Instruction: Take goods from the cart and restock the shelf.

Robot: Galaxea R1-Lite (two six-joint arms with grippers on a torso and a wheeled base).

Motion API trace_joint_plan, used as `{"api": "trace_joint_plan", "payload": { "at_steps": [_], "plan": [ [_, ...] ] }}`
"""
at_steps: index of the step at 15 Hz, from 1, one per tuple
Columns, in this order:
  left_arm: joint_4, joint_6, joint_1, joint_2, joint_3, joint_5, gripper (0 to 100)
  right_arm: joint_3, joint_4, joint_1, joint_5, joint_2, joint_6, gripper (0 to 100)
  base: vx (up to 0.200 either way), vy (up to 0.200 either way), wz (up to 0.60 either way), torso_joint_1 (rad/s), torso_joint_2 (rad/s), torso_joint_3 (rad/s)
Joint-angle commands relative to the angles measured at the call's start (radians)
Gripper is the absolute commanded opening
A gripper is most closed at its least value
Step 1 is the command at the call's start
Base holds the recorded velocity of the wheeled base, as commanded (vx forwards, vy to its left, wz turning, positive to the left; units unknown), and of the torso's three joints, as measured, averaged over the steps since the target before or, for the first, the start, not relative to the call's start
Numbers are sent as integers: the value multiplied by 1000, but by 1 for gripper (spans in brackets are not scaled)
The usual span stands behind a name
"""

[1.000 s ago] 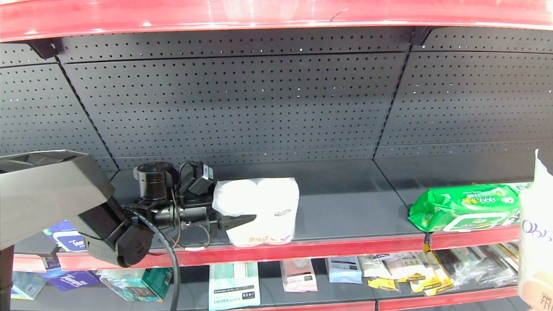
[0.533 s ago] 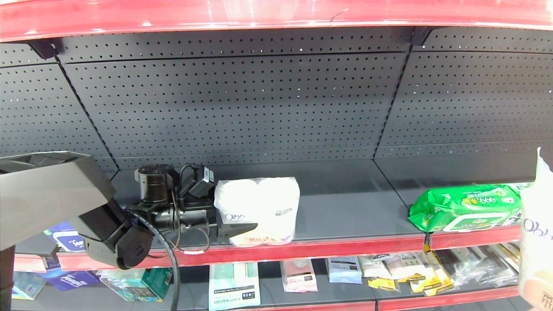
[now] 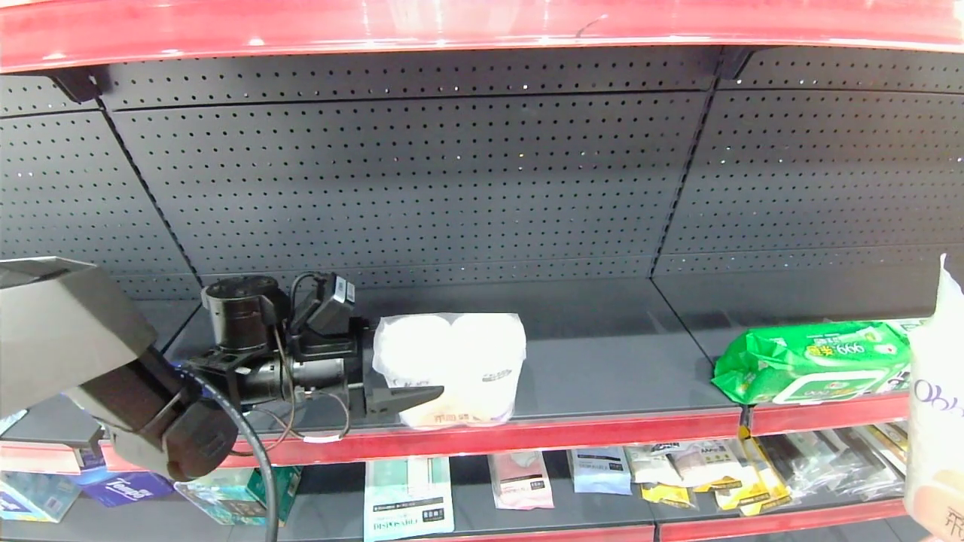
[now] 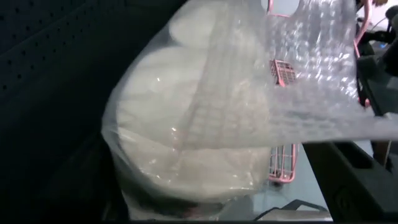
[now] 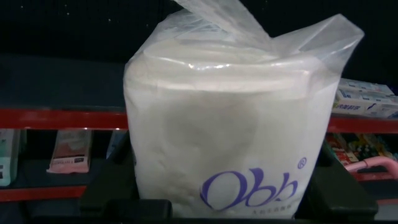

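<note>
A white toilet roll pack [image 3: 452,361] in clear plastic stands upright on the grey shelf [image 3: 602,361], near its front edge. My left gripper [image 3: 433,376] straddles the pack from the left and looks open. Its front finger [image 3: 407,397] lies across the pack's lower side, and the other finger is hidden behind the pack. In the left wrist view the pack [image 4: 186,130] sits close up, with a gap between it and the finger. My right gripper [image 5: 227,190] is shut on a second toilet roll pack [image 5: 230,137], held at the far right [image 3: 934,406] in front of the shelf.
A green wet wipes pack [image 3: 809,361] lies on the right part of the same shelf. The red upper shelf [image 3: 482,22] overhangs above. The lower shelf holds several flat packets [image 3: 520,478]. A pink cart [image 4: 283,168] shows behind the left pack.
My left arm's wrist has swung to the left and a little back. The pinched left side of the pack has relaxed and the pack now stands square. The right-hand pack has not moved.
</note>
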Motion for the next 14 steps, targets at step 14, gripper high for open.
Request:
{"api": "trace_joint_plan", "payload": {
  "at_steps": [14],
  "plan": [
    [-123, -165, -5, -230, -53, 814, 100, 4, -1, 4, 9, 18, 3, 0, 0, 0, 0, 0, 0, 0]
  ]
}}
